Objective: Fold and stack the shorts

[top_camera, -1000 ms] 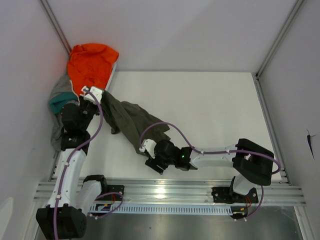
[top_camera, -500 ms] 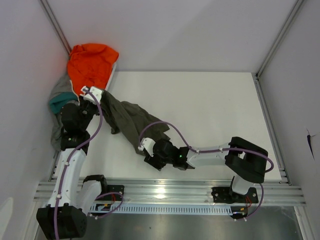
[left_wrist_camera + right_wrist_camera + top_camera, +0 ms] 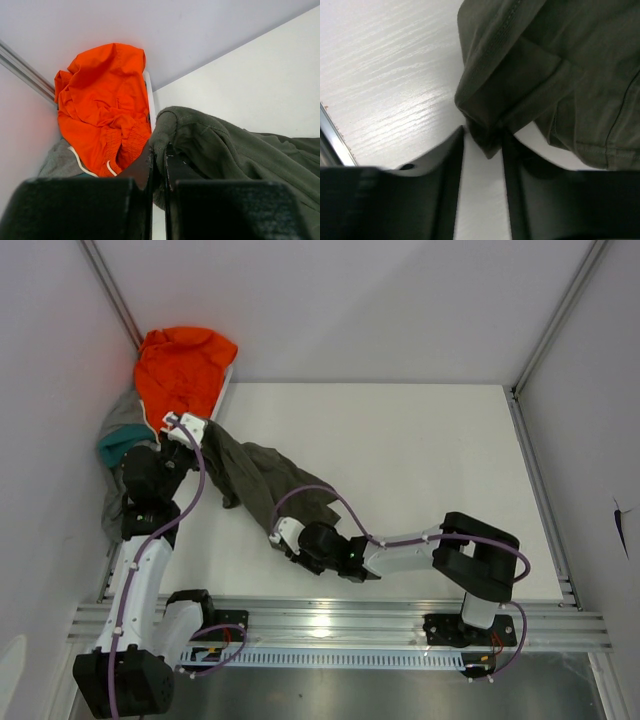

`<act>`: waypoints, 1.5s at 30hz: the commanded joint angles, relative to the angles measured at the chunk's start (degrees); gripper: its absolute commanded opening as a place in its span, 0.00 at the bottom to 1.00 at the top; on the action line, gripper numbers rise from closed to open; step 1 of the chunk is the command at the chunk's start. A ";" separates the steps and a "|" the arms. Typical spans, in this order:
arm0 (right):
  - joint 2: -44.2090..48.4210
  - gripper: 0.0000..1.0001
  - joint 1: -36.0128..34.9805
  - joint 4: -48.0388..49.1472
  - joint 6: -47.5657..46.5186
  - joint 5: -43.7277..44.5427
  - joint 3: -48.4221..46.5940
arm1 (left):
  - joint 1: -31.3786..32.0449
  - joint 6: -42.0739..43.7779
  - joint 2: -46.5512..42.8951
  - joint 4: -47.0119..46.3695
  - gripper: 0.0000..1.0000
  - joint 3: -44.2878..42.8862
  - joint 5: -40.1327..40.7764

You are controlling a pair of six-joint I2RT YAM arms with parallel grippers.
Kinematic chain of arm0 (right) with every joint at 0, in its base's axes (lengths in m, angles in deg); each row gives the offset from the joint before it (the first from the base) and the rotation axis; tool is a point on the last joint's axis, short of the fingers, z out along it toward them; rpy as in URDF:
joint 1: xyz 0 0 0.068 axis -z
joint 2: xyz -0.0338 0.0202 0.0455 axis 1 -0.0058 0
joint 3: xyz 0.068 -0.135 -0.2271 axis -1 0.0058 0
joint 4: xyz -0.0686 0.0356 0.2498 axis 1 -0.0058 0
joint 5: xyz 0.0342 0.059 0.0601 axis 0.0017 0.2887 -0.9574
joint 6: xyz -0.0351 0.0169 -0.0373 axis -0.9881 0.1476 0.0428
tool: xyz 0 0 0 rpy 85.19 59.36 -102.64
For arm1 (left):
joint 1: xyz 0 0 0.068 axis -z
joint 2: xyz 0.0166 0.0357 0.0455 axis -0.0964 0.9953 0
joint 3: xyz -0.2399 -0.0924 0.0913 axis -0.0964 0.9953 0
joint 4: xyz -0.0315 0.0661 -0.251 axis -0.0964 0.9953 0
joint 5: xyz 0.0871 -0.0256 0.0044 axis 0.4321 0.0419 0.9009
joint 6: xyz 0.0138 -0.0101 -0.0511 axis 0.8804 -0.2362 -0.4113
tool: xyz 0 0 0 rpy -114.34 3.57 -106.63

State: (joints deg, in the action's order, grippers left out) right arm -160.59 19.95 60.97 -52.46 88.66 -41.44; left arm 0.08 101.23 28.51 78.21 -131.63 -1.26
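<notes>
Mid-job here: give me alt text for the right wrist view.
A folded corner of the green shorts sits between the two dark fingers of the right gripper, which flank it with some gap showing. The white table lies beneath.

An orange garment (image 3: 183, 368) lies bunched in the far-left corner, riding up against the grey wall (image 3: 350, 300), with a strip of teal garment (image 3: 113, 446) showing just beside it on its near side. The white table (image 3: 430, 460) stretches away to the right, metal frame posts (image 3: 108, 288) rising at its far corners and an aluminium rail (image 3: 400, 624) edging its near side.
</notes>
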 commanded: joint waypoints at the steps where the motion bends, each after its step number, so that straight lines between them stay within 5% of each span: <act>1: -1.42 0.30 -0.69 2.96 -0.68 2.13 -2.25 | -0.79 -1.16 -0.06 -3.73 0.01 -1.95 -1.79; 2: -1.69 0.11 -0.69 2.61 -0.68 2.31 -2.69 | -0.87 -1.25 -0.06 -3.64 0.01 -2.12 -1.87; 4: -1.25 0.00 -0.51 2.09 -0.15 4.32 -2.87 | -0.87 -1.33 -0.06 -3.03 0.01 -2.39 -2.14; 9: 7.50 0.00 5.89 -3.70 2.22 6.80 -3.22 | -0.87 -2.30 1.08 0.04 0.01 -6.41 -2.49; 14: 14.04 0.00 28.94 -16.88 6.44 -3.18 -11.99 | -2.01 -9.67 13.10 5.05 0.00 -18.01 -2.57; 21: 1.40 0.00 46.06 -31.21 5.56 -10.42 -44.93 | -3.07 -20.39 37.71 21.64 0.01 -60.58 -7.67; 23: 1.64 0.00 47.38 -34.56 6.26 -12.98 -52.43 | -3.16 -21.46 38.96 23.51 0.00 -63.90 -10.92; 28: 15.60 0.00 46.86 -30.19 5.48 -16.39 -46.94 | -3.16 -22.69 28.44 22.81 0.00 -61.28 -17.50; 32: 35.77 0.00 43.27 -20.97 1.27 -17.99 -33.77 | -3.07 -23.48 11.49 13.88 0.01 -43.51 -22.96; 35: 45.55 0.00 39.92 -16.21 -0.23 -16.33 -27.24 | -3.07 -26.12 0.23 11.57 0.01 -38.35 -24.55; 39: 48.41 0.00 39.57 -17.86 -0.32 -12.55 -27.21 | -3.07 -26.39 -3.75 13.14 0.00 -38.24 -25.60; 45: 41.92 0.00 45.18 -20.94 1.95 -9.02 -30.99 | -3.07 -26.12 4.41 16.13 0.01 -45.36 -26.31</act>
State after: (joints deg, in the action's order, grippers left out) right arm -112.33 62.14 43.33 -51.63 76.75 -72.10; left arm -2.72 76.36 25.41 92.48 -175.56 -27.64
